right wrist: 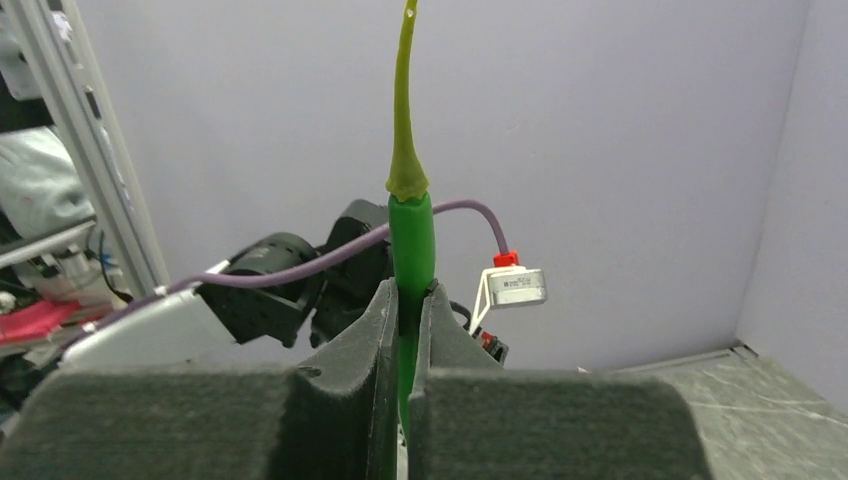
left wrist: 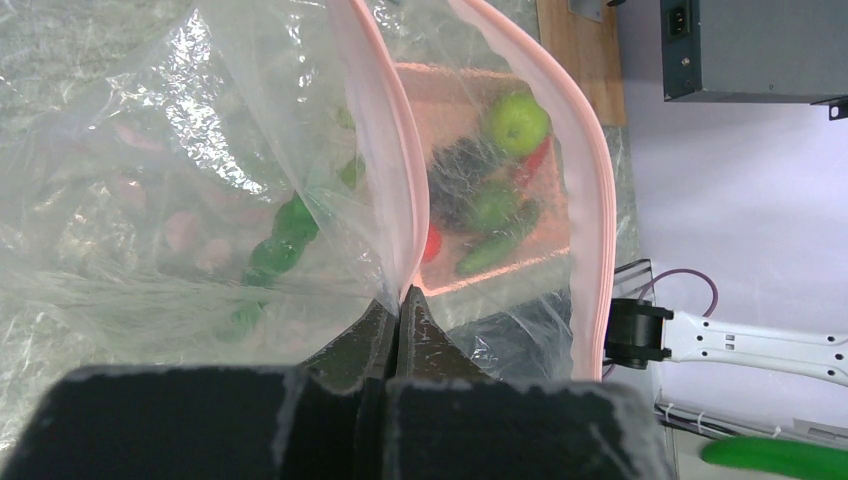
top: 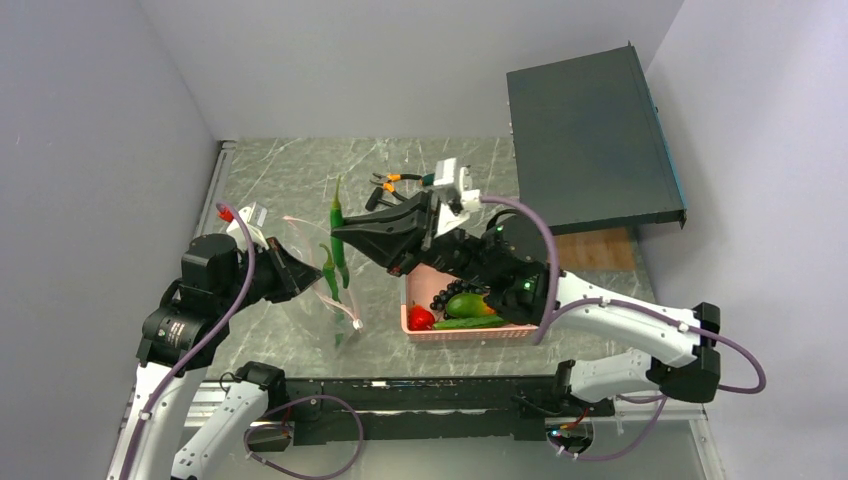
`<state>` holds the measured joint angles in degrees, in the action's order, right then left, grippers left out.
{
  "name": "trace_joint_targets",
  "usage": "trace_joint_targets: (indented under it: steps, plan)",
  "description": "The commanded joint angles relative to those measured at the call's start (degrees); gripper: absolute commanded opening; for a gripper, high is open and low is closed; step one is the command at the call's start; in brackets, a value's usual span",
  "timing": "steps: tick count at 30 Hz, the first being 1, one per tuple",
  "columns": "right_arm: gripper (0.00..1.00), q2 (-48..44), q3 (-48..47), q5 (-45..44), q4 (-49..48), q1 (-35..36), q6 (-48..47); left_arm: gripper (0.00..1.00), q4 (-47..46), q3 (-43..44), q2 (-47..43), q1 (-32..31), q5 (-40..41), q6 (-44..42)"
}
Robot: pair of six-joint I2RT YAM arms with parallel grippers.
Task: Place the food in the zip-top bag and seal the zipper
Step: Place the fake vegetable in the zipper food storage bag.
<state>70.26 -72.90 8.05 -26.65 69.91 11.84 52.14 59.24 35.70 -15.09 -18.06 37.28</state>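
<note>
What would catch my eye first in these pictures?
The right gripper pinches a long green pepper upright, stem up, above the table. Beside it, the left gripper holds the clear zip-top bag by its pink zipper, mouth open. A pink basket with more food sits to the right.

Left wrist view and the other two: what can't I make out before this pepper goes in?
Left wrist: contents of the clear floppy plastic bag, blurred by crinkled film.
Right wrist: long green pepper's lower end, hidden between the fingers of the right tool.
Top external: part of the pink mesh basket, under the right arm.
</note>
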Motion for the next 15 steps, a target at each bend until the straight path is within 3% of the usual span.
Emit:
trace_joint_targets:
  steps: [1,7,15]
  plan:
    - [0.0,2.0,-3.3,-0.5,1.4,1.0,-5.8,0.0,-0.9,0.7,-0.3,-0.3,-0.1,1.0]
    - [0.0,4.6,-4.6,-1.6,2.7,2.7,-8.4,0.0,-1.2,0.5,-0.4,-0.3,-0.5,1.3]
    - [0.0,5.6,-2.2,-9.8,2.6,5.2,-13.3,0.0,-0.6,1.3,-0.3,-0.3,-0.2,1.2]
